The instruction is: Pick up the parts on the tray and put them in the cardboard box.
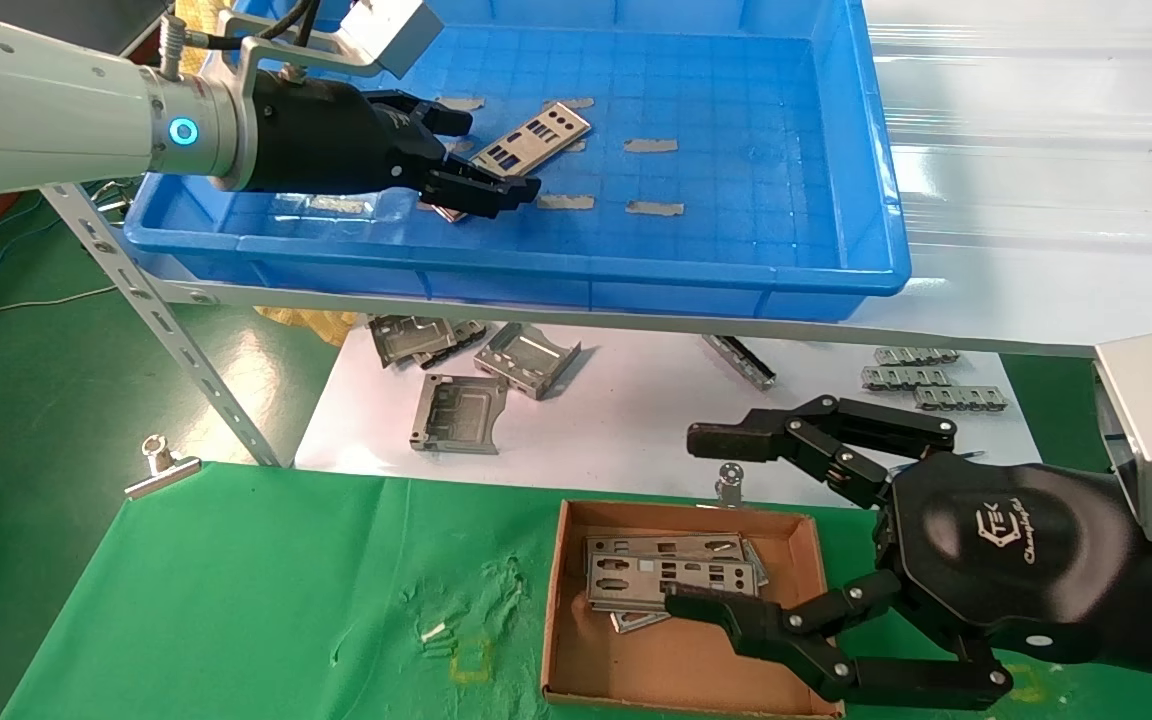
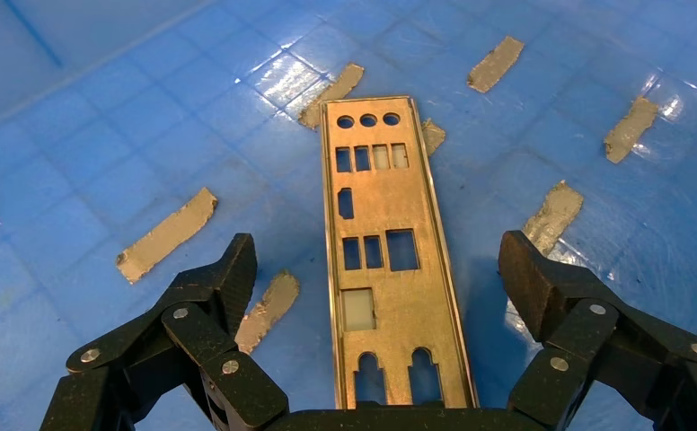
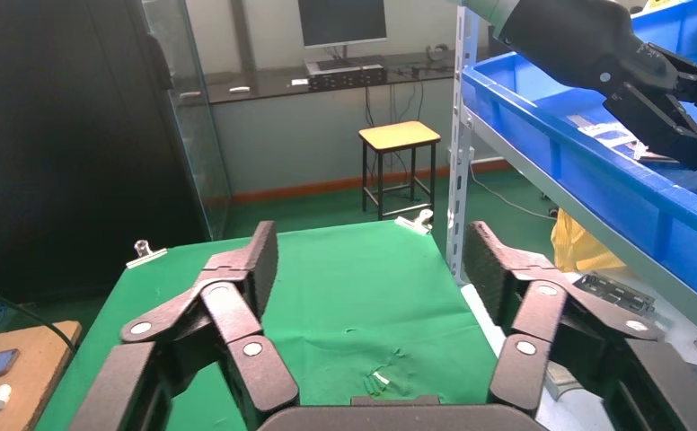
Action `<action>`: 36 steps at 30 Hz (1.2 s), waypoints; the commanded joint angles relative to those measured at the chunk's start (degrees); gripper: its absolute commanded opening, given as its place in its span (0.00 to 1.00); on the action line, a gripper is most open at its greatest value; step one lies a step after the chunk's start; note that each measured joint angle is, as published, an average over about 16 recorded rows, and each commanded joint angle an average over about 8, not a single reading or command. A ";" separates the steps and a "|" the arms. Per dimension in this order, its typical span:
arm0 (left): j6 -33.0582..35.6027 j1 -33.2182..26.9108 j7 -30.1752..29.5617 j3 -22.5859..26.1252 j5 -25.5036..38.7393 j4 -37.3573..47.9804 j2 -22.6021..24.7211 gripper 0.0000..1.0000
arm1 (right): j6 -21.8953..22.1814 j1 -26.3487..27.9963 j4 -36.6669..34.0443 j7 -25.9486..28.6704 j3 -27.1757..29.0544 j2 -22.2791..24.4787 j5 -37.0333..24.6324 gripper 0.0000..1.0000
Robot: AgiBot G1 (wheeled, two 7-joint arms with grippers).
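Observation:
One part, a long silver plate (image 1: 533, 137) with port cutouts, lies flat on the floor of the blue tray (image 1: 786, 150). My left gripper (image 1: 491, 155) is low inside the tray, open, with one finger on each side of the near end of that plate (image 2: 390, 251). The fingers (image 2: 237, 269) stand clear of its edges. Several plates (image 1: 656, 572) lie stacked in the cardboard box (image 1: 681, 665) on the green cloth. My right gripper (image 1: 694, 520) hovers open and empty over the box's right side; its wrist view shows only green cloth between the gripper's (image 3: 372, 260) fingers.
Grey tape strips (image 1: 651, 146) dot the tray floor. Below the tray's shelf, folded metal brackets (image 1: 456, 410) and toothed strips (image 1: 926, 380) lie on a white board. A slanted shelf strut (image 1: 166, 320) and a binder clip (image 1: 161, 465) sit at the cloth's left.

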 commanded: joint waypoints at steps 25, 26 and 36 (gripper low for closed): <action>-1.80 0.22 -1.78 0.91 0.66 -1.56 0.49 0.00 | 0.00 0.00 0.00 0.00 0.00 0.00 0.00 1.00; -1.70 0.22 -1.86 0.96 0.68 -1.62 0.48 0.00 | 0.00 0.00 0.00 0.00 0.00 0.00 0.00 1.00; -0.47 0.24 -2.25 1.17 0.53 -1.97 0.31 0.00 | 0.00 0.00 0.00 0.00 0.00 0.00 0.00 1.00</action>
